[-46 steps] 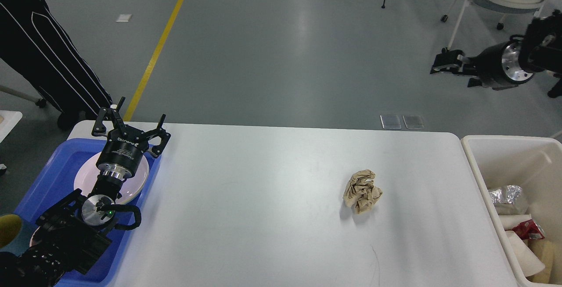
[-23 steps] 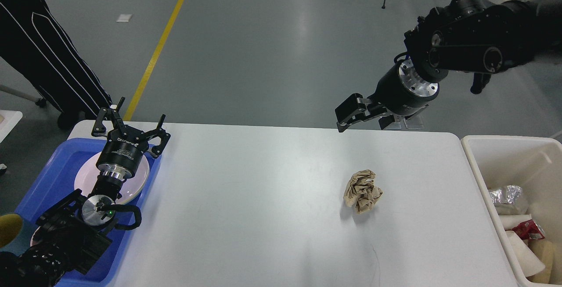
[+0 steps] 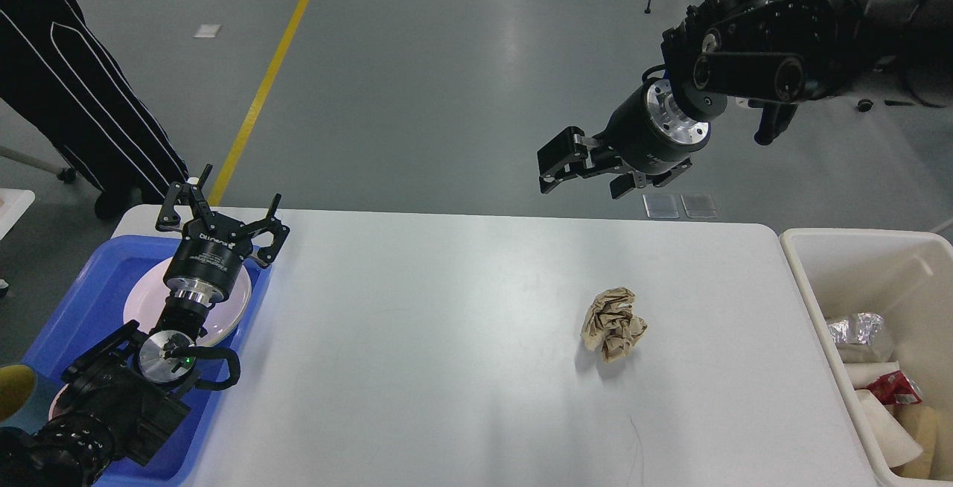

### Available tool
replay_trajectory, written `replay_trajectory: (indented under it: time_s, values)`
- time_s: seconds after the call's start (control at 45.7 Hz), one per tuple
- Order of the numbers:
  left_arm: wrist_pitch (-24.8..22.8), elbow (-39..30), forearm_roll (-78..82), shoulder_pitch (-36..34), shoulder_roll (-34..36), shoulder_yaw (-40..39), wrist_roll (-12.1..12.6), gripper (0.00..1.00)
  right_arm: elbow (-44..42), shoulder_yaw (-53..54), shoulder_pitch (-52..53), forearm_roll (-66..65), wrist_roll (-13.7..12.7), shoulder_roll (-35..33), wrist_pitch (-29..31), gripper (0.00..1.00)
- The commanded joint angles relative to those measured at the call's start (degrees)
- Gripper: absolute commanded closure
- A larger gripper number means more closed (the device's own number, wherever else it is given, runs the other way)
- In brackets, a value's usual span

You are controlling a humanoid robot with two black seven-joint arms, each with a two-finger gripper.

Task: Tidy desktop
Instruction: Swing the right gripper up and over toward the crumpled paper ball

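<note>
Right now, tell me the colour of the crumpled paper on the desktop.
Light brown, tan: the crumpled paper shows best in the head view.

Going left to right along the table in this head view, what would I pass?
Blue tray → white plate under the left gripper → crumpled brown paper on the desktop → off-white bin of rubbish.

The left arm is reaching up from the lower left, its tool (image 3: 222, 210) pointing away with both fingers spread wide and holding nothing. The right arm is stretching in from the upper right, wrist angling down and leftward, its tool (image 3: 560, 171) hanging with fingers fully parted, empty.
</note>
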Motion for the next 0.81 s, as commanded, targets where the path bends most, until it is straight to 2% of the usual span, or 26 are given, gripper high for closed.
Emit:
replay_trajectory:
  time_s: [0.0, 0.526, 0.657, 0.788]
  values:
    - [-0.03, 0.00, 0.00, 0.01, 0.05, 0.00, 0.00, 0.01, 0.07, -0.32, 0.19, 0.05, 0.08, -2.71, 0.03, 0.00]
    - [-0.03, 0.00, 0.00, 0.01, 0.05, 0.00, 0.00, 0.01, 0.60, -0.05, 0.19, 0.83, 0.08, -4.74, -0.59, 0.00]
    - [-0.03, 0.00, 0.00, 0.01, -0.04, 0.00, 0.00, 0.01, 0.86, 0.12, -3.23, 3.64, 0.08, -3.60, -0.85, 0.00]
    - [-0.03, 0.00, 0.00, 0.01, -0.04, 0.00, 0.00, 0.01, 0.51, 0.12, -9.55, 4.35, 0.08, -2.10, -5.67, 0.00]
